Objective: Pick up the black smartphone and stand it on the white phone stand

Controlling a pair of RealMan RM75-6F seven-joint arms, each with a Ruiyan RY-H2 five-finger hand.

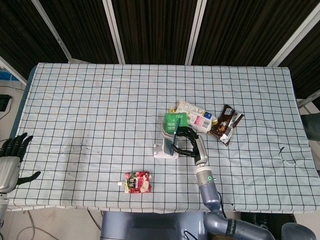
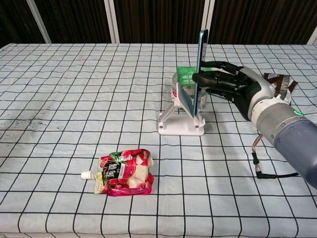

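One right hand [image 2: 233, 87] with fingers clamped on upright black smartphone [image 2: 200, 62], its lower edge at white phone stand [image 2: 181, 119], left hand [image 1: 11, 152] idle, fingers apart

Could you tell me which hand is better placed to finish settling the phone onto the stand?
The right. The right hand already grips the smartphone upright directly over the white phone stand. The left hand sits at the table's far left edge, holding nothing.

counter cloth [image 2: 74, 99]: pale blue, black grid
phone stand [image 2: 181, 126]: white
smartphone [image 2: 199, 59]: teal edge
pouch [image 2: 124, 172]: red, white
packet [image 1: 176, 121]: green
wrapper [image 1: 226, 124]: brown
fingers [image 2: 218, 79]: black
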